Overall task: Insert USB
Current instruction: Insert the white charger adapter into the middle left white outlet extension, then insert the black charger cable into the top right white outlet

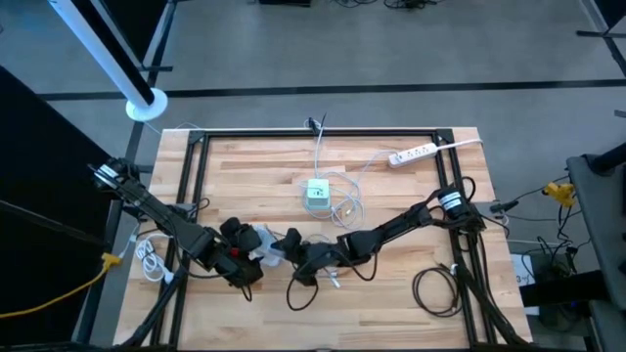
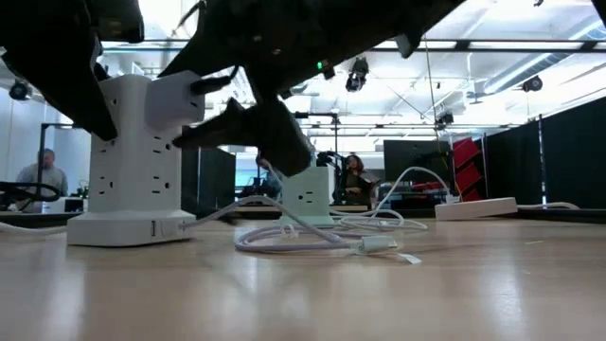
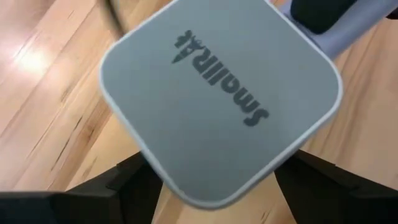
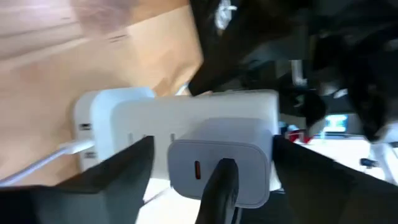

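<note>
A white power tower [image 2: 133, 156] stands upright on its base on the wooden table; its grey top [image 3: 217, 93] fills the left wrist view. My left gripper [image 3: 214, 180] is on it from above. A white charger block [image 4: 217, 171] sits plugged into the tower's side. A black USB plug [image 4: 227, 167] is in the charger's face beside an orange port [image 4: 198, 169], and its black cable [image 1: 293, 293] trails onto the table. My right gripper [image 4: 211, 158] is open, one finger on either side of the charger and apart from it. My left gripper holds the tower's upper part, near the top's rim [image 3: 163, 167], between its two widely spread fingers [image 3: 118, 186], one on each of two opposite sides. The fingers come slanting down from above and from the table's left. The tower stays upright with its base [image 2: 128, 227] on the table.
A small white cube charger [image 1: 318, 193] with a loose white cable [image 1: 344, 207] lies behind the tower. A white power strip [image 1: 411, 154] is at the far right, a black cable coil [image 1: 435, 290] at the near right and a white coil [image 1: 149, 256] at the left edge. People sit in the room beyond [image 2: 355, 175].
</note>
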Motion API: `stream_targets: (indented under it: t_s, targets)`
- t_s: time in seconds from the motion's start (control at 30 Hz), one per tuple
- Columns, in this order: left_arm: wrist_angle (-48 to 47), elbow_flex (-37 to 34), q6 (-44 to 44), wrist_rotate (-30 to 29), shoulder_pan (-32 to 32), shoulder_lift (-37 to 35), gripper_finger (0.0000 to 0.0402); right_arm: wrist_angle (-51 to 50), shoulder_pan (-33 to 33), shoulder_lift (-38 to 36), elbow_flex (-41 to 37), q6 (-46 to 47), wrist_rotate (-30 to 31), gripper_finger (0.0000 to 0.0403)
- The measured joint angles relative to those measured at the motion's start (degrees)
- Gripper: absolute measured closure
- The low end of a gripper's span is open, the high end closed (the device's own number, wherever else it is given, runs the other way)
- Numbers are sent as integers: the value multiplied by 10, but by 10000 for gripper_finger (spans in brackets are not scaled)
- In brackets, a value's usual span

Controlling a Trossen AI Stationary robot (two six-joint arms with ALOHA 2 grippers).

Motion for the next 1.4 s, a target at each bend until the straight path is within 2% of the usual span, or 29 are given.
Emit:
stream_targets:
  t_s: [0.1, 0.3, 0.5, 0.6, 0.8, 1.1, 1.4]
  targets:
    - [3, 1, -1, -1, 0, -1, 127, -41, 7, -16, 0, 22, 1, 58]
    - [33, 1, 0, -1, 0, -15, 127, -144, 26, -68, -1, 60, 4, 52]
    - [58, 1, 4, 8, 0, -40, 127, -268, 36, -126, -3, 151, -58, 51]
    - [78, 1, 9, 5, 0, -63, 127, -312, 35, -152, -3, 225, -106, 51]
    - [82, 21, 32, -25, 0, -103, 127, -292, 29, -163, -3, 321, -176, 51]
    - [51, 29, 31, -26, 0, -114, 127, -315, 30, -162, -7, 343, -128, 50]
    - [13, 29, 40, -84, 2, -118, 127, -313, 28, -166, -1, 344, -125, 50]
